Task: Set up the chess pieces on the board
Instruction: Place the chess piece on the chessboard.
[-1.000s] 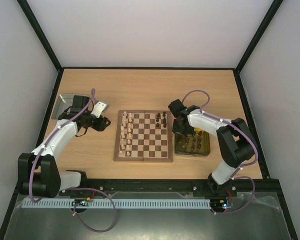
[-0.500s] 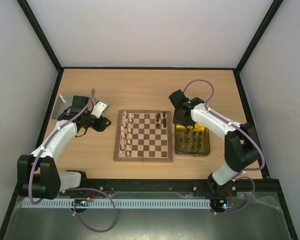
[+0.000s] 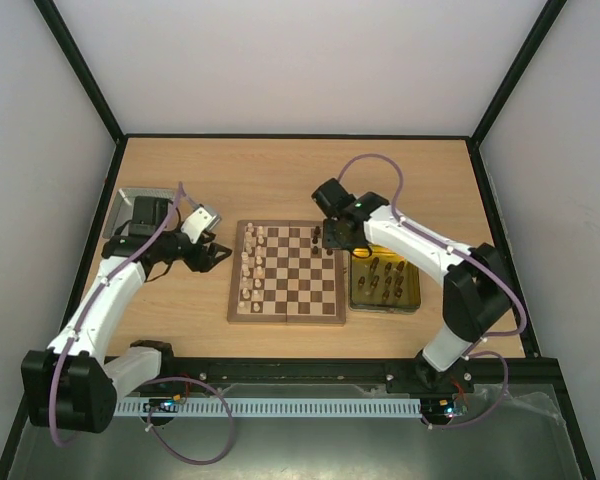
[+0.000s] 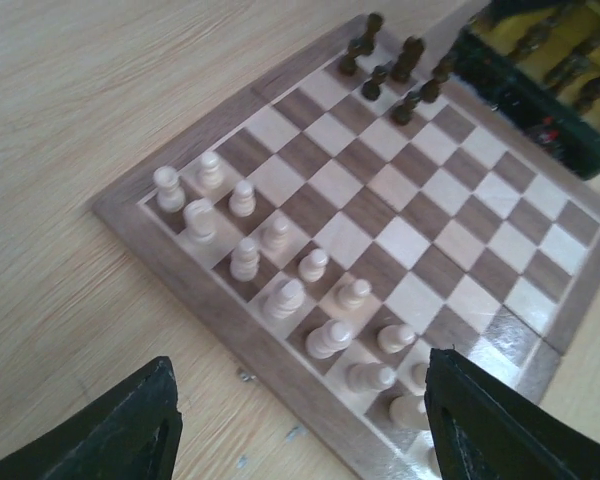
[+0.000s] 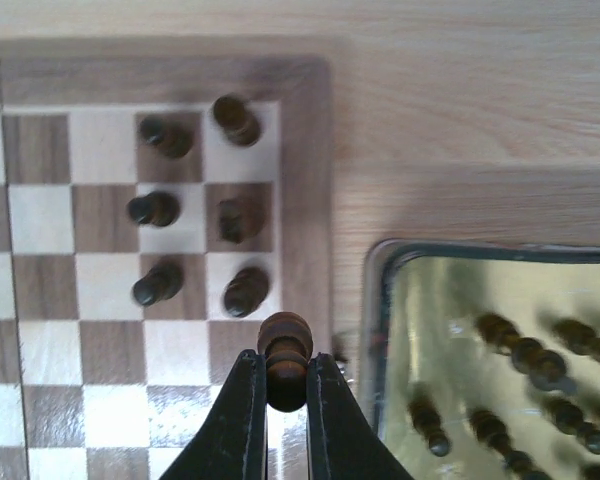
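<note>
We show the dark chess piece (image 5: 284, 345) pinched upright in the right gripper (image 5: 283, 378), over the right-hand file of the board (image 3: 300, 285). It is one square nearer than the six dark men (image 5: 242, 215) in the board's far right corner. We judge its square lies farther on. The left gripper (image 4: 300, 430) hangs wide and empty off the board's left edge.

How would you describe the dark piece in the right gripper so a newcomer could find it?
Find the chequered board, then six dark pieces at its far right corner. Just nearer than them is the held piece: the only one pinched in the right gripper.
</note>
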Motion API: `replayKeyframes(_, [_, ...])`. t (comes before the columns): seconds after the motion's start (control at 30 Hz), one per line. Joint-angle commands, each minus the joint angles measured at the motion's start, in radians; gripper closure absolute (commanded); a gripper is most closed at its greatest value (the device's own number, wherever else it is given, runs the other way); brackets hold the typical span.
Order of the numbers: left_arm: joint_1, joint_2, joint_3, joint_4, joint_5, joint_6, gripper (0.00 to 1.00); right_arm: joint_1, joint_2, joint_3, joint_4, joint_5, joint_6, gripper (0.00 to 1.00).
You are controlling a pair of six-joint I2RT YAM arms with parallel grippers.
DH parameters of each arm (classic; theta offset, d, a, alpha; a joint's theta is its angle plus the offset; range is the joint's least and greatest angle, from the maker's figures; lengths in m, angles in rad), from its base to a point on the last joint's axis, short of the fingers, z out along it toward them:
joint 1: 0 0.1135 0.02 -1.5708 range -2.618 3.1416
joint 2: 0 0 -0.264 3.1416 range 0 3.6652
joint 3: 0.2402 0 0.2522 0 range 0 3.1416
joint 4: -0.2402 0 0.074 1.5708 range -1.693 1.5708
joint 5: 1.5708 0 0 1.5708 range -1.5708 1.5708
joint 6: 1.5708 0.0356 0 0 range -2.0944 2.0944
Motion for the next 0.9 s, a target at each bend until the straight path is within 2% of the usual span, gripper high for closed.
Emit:
replayKeyframes(0.0, [-0.004,-0.038,-0.016,-0.046,0.11,0.057,0.31,0.049,0.062,0.033,-0.004,-0.03,0.021,0.98])
replayKeyframes(0.37, [-0.004,-0.024,-0.015,-0.066,0.134,0.09,0.29,0.111,0.156,0.06,0.037,-0.084,0.043,0.98])
replayKeyframes(0.87, [-0.004,0.0,-0.023,-0.054,0.113,0.082,0.27,0.131,0.21,0.044,0.06,-0.089,0.039,0.98])
